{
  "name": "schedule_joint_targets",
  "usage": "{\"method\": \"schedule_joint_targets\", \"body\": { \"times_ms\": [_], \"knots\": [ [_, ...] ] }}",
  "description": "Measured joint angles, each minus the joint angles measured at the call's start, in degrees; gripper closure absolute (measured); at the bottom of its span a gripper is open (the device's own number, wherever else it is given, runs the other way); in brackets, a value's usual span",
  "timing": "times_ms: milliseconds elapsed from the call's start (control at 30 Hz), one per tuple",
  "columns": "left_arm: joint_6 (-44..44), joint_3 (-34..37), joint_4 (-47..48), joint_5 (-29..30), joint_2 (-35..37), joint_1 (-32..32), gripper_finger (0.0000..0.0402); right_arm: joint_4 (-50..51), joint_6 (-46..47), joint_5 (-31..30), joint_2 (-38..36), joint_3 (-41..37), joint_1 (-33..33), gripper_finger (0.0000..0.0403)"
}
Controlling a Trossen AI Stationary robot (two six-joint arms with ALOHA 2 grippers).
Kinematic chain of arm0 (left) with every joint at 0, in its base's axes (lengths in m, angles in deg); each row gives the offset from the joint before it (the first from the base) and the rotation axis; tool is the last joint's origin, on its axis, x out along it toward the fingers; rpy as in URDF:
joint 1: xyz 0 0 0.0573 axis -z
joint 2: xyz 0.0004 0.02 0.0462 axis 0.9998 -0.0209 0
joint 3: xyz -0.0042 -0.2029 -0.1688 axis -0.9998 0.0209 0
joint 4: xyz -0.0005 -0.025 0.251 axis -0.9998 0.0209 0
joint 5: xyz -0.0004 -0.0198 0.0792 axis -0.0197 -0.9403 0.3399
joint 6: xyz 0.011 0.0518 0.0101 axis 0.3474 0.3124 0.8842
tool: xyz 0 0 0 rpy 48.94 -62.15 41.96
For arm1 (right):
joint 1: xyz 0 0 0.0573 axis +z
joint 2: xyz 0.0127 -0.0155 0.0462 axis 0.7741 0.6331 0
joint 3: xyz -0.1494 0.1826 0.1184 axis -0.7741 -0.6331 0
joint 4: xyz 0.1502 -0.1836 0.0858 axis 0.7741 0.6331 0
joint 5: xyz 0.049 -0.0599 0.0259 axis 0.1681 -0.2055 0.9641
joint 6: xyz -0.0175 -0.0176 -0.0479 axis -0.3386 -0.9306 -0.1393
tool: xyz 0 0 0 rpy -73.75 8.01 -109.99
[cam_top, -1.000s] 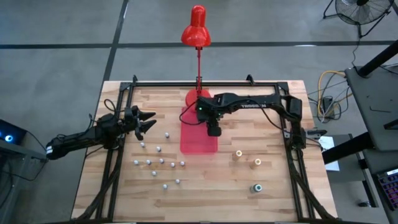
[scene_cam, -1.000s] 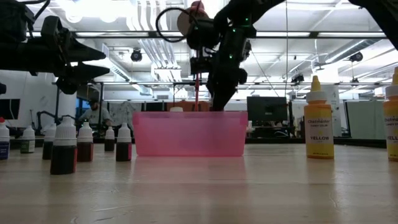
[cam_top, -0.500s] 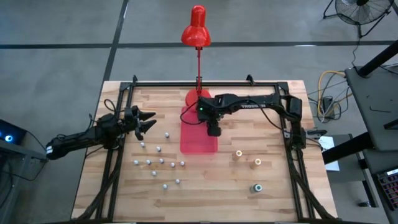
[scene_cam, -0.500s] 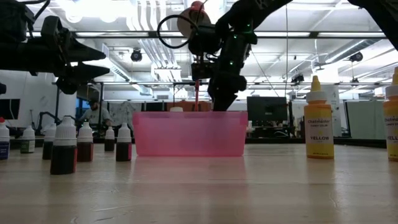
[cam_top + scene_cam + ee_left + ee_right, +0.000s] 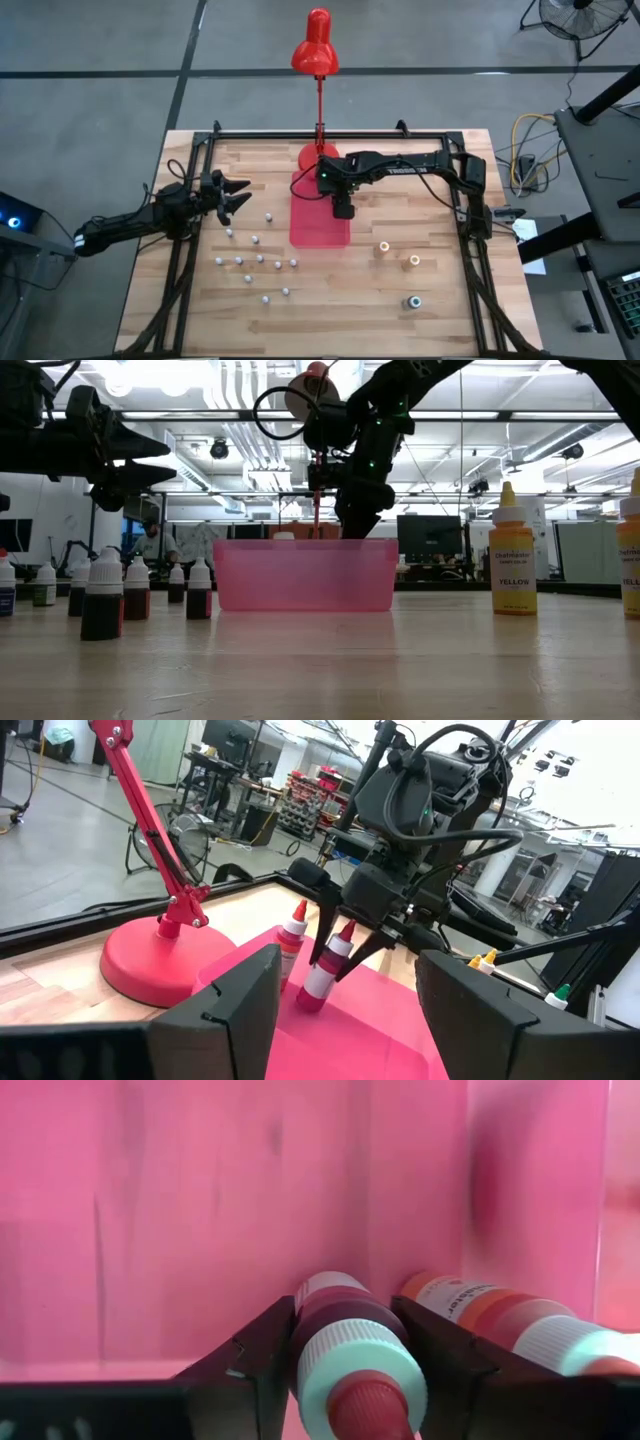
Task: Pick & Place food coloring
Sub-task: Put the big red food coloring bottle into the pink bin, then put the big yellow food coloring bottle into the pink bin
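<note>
**High view: red-capped bottle between our right fingers, over the tray**

At left, our left gripper [image 5: 238, 195] hovers with fingers spread, holding nothing, near the small whitish-capped bottles [image 5: 256, 263]. At centre, our right gripper [image 5: 343, 210] hangs over the red tray [image 5: 318, 232], its fingers flanking a red-capped food coloring bottle [image 5: 327, 965]; a second bottle [image 5: 291, 938] stands beside it. Farther right stand three larger bottles [image 5: 403, 270].

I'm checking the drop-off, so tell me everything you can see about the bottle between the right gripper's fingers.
The red-capped bottle is small, with a whitish ribbed collar, a pointed red tip and dark red contents. It stands slightly tilted inside the pink tray, between the fingers of the right gripper, which look parted around it. A second red-tipped bottle stands right beside it.
</note>
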State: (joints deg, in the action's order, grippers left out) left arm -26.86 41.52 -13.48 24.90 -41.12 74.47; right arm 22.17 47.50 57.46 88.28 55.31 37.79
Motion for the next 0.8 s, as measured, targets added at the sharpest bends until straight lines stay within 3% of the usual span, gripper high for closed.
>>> {"method": "schedule_joint_targets", "body": {
  "times_ms": [467, 800],
  "knots": [
    [-0.01, 0.00, -0.01, -0.02, 0.00, -0.01, 0.0197, 0.11, 0.02, -0.37, -0.29, 0.00, 0.00, 0.0201],
    [-0.01, 0.00, -0.02, 0.00, 0.00, 0.00, 0.0197, 1.02, 0.04, -1.47, -5.03, -0.02, 0.02, 0.0170]
  ]
}}
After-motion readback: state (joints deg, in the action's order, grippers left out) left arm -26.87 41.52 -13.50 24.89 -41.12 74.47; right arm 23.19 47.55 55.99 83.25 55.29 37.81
